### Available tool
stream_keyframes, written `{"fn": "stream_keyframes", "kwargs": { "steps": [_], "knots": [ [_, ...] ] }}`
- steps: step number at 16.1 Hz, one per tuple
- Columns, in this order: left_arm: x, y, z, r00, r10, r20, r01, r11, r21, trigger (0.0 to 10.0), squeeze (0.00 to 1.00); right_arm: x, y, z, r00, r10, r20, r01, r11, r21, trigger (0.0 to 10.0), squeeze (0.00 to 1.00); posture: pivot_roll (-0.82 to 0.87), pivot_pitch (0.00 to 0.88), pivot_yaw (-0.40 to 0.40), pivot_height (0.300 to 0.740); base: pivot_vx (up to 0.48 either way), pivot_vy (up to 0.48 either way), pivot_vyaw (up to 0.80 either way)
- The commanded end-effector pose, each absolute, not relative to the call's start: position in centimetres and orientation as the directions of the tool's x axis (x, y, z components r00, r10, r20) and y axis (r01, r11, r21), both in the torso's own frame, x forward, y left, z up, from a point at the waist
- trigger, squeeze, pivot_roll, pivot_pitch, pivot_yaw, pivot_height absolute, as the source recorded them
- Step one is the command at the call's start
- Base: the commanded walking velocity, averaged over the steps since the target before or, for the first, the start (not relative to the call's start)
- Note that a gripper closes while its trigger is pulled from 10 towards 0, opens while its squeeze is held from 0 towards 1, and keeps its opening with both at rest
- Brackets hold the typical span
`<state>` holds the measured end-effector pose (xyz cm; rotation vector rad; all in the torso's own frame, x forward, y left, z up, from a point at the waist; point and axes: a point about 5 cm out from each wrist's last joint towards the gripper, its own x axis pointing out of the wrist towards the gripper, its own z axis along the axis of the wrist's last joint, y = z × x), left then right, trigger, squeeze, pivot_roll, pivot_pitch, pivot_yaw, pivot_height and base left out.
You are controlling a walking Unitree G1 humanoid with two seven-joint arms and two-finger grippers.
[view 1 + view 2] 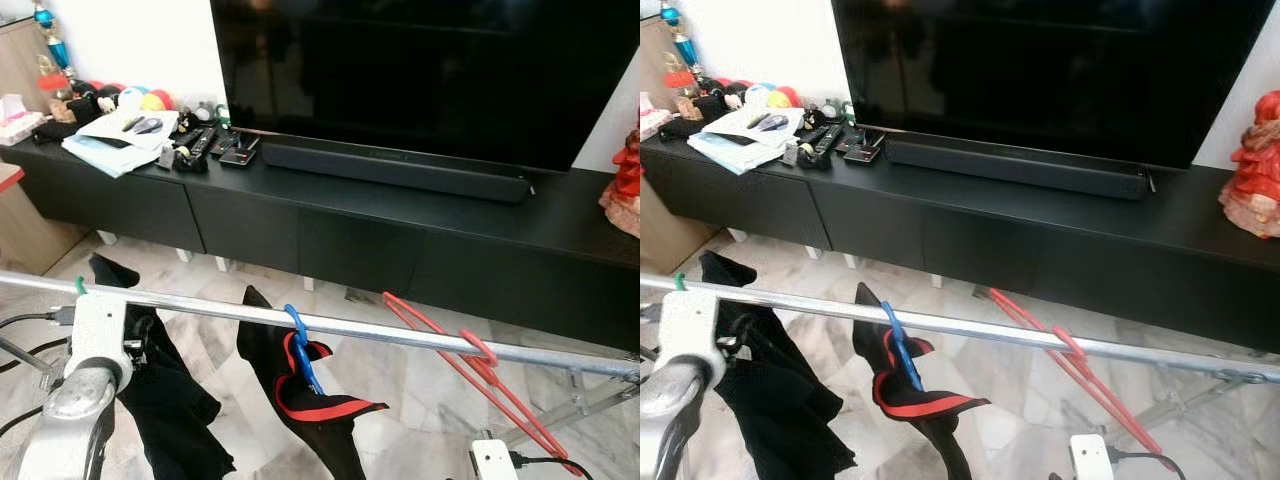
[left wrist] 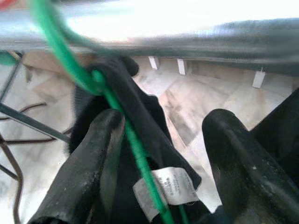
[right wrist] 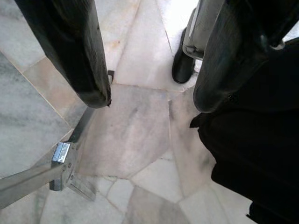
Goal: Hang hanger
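A silver rail (image 1: pixel 380 330) of a drying rack runs across in front of me. At its left end a green hanger (image 2: pixel 70 60) hooks over the rail and carries a black garment (image 1: pixel 170 390). My left gripper (image 2: pixel 166 121) is open just below the rail, with one of its fingers (image 2: pixel 93 172) beside the hanger's green wire and the garment's label between the two. My left arm (image 1: pixel 85 380) rises at the lower left. A blue hanger (image 1: pixel 300 350) holds a black and red garment mid-rail. A bare red hanger (image 1: pixel 480 370) hangs to the right. My right gripper (image 3: pixel 152 102) is open and empty, low over the floor.
Behind the rack stands a long black TV console (image 1: pixel 400 240) with a large TV (image 1: pixel 420 70), a soundbar (image 1: pixel 390 165), remotes and papers (image 1: pixel 120 140) at its left, and a red figurine (image 1: pixel 1252 165) at its right. Rack legs (image 3: pixel 42 177) and cables (image 1: pixel 30 320) cross the marble floor.
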<state>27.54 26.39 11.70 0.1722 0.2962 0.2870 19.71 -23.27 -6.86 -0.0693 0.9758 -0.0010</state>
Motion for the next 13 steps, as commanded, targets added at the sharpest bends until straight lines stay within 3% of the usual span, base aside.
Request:
{"fn": "stream_keyframes", "kwargs": {
  "steps": [1, 8, 13],
  "knots": [
    [27.6, 26.7, 11.3, 0.911, 0.305, -0.278, -0.256, 0.946, 0.199, 10.0, 0.0, 19.4, -23.3, -7.0, 0.549, -0.032, -0.835, -0.034, 0.998, -0.061, 10.0, 0.0, 0.08, 0.079, 0.0, 0.74, 0.0, 0.0, 0.0],
    [27.9, 28.1, 10.7, 0.853, 0.422, -0.308, -0.386, 0.906, 0.173, 10.0, 0.0, 19.4, -23.3, -7.0, 0.546, -0.035, -0.837, -0.035, 0.997, -0.064, 10.0, 0.0, 0.08, 0.083, -0.003, 0.74, 0.0, 0.0, 0.0],
    [28.3, 28.5, 9.8, 0.829, 0.422, -0.368, -0.427, 0.901, 0.071, 10.0, 0.0, 19.5, -23.3, -7.0, 0.549, -0.033, -0.835, -0.034, 0.997, -0.062, 10.0, 0.0, 0.08, 0.082, -0.001, 0.74, 0.0, 0.0, 0.0]
  ]
}}
